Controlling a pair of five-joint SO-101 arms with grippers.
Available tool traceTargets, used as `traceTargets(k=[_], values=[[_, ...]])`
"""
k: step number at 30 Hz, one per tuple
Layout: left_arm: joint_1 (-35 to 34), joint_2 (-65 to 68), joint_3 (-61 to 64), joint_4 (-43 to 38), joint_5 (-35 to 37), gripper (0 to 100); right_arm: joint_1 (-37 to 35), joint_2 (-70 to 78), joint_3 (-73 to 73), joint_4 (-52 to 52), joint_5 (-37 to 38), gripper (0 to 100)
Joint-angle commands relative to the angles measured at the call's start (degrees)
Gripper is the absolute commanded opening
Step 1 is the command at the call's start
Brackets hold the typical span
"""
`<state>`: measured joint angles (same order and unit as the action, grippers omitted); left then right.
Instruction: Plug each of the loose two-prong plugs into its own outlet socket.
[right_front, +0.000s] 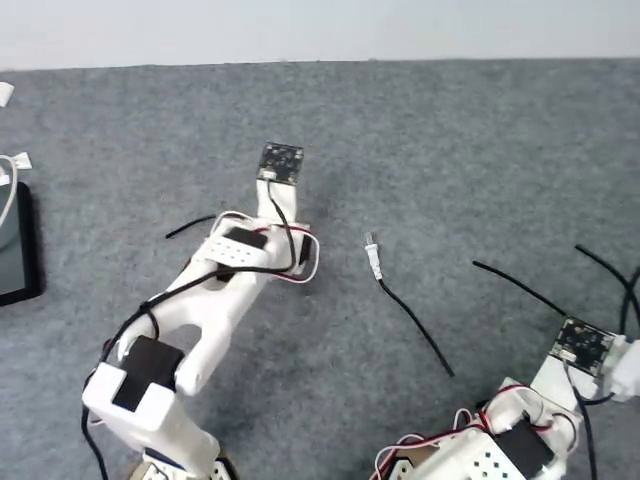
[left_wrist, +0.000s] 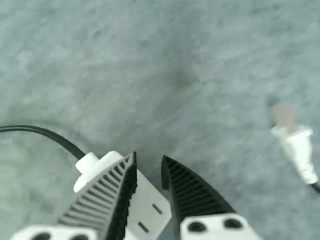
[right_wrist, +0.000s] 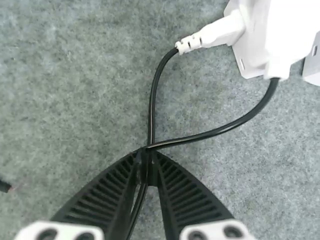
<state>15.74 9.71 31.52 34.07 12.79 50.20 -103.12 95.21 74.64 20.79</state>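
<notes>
Grey carpet (right_front: 450, 130): plug (left_wrist: 295, 145) near parted left gripper (left_wrist: 149, 167), right gripper (right_wrist: 147, 157) clamped on cord (right_wrist: 152, 105).

Grey carpeted surface (right_front: 470, 130) runs the full width of the high view; along its far edge it meets a pale wall (right_front: 320, 30); over at the left edge, a black-framed screen (right_front: 28, 240) lies flat on the carpet; a white cord (right_front: 10, 200) curves across it; just beyond sits a small white scrap (right_front: 22, 160); another white scrap (right_front: 4, 93) lies farther back, right at the edge.
</notes>
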Motion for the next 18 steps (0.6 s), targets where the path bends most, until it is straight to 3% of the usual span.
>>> traceTargets(k=[1, 10, 18], values=[[-3.5, -2.1, -1.6, 8.7, -0.4, 1, -0.1, -0.8, 1.1, 0.0, 0.6, 0.9], [-5.4, -5.6, 2.1, 8.4, -0.5, 1, -0.1, -0.8, 1.1, 0.0, 0.6, 0.9], [-1.5, -23.8, 11.2, 8.3, -0.4, 1, -0.1, -0.8, 1.1, 0.0, 0.6, 0.9]])
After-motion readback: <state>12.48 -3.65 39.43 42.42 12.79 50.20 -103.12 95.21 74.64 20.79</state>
